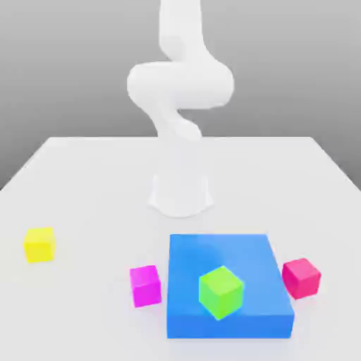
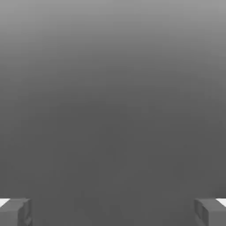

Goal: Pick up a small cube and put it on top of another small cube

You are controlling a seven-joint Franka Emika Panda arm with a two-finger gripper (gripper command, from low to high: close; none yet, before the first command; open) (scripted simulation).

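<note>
"Where is the crimson cube (image 1: 301,278)?"

"On the pale tabletop (image 1: 99,190), beside the flat blue block (image 1: 229,271), toward the exterior view's right. It sits turned at an angle, with its top and two sides showing."

"And the fingers (image 2: 113,212)?"

"Released. In the hand view they stand wide apart with nothing between them, only a plain grey background behind."

"What about the green cube (image 1: 221,292)?"

"That one appears at the blue block's near part, one corner pointing toward the camera. It rests on top of the block."

"Any other cubes?"

"Two. The magenta cube (image 1: 145,285) rests near the blue block, on the side toward the exterior view's left. The yellow cube (image 1: 39,245) is well apart from the rest, farther toward the exterior view's left."

"And the arm?"

"The white Panda arm (image 1: 181,84) rises from its base (image 1: 180,194) behind the blue block, its upper part running out of the exterior view's top edge."
</note>
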